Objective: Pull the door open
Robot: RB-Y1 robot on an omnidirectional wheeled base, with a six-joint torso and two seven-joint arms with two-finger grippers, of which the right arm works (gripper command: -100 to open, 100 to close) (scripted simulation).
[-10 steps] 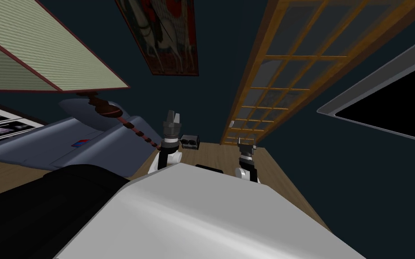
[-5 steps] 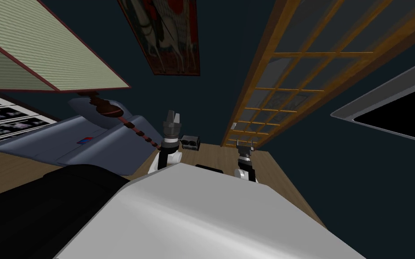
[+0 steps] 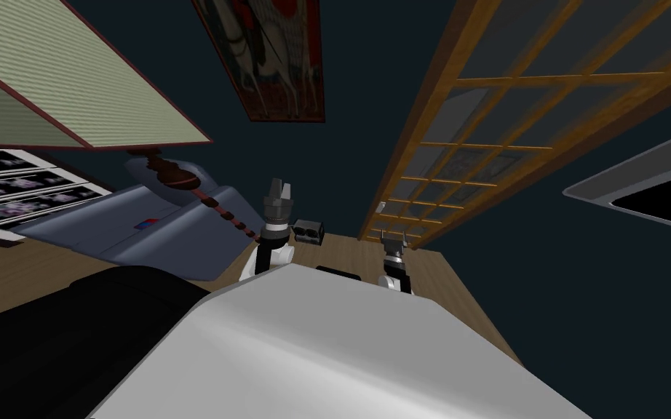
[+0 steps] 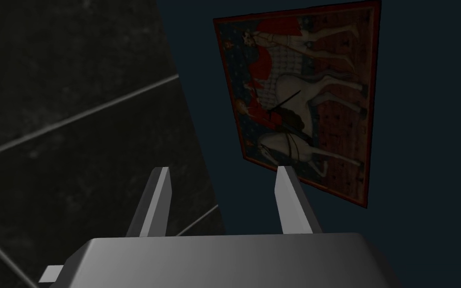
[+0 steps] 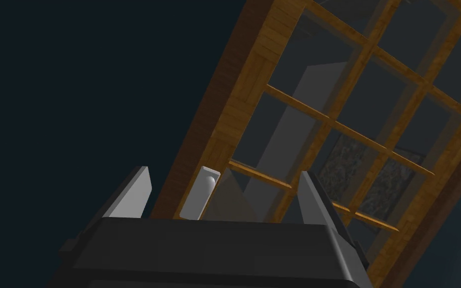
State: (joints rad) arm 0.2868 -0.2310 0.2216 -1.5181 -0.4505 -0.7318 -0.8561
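since a second ago my own view has swung toward the door [image 3: 472,124], which now spreads wider across the head view, while the pale window frame [image 3: 618,190] has slid out toward the edge. the right pincer [image 3: 394,241] sits a touch lower and closer to my chest than it did; the left pincer [image 3: 278,188] is where it was.

the door is a lattice of brown wooden bars around greyish panes, set in a dark blue wall and standing shut in front of me on the right. in the right wrist view the door [image 5: 344,130] slants across the picture, and its small light grey handle [image 5: 202,192] sits on the wooden edge strip. the right pincer [image 5: 224,177] points at it with both blades spread wide and nothing between them; the handle lies ahead of the blades, apart from them.

the left pincer [image 4: 223,171] is raised above the wooden floor [image 3: 348,251], its blades parted and empty. a small dark box [image 3: 308,231] lies on the floor just beside that arm.
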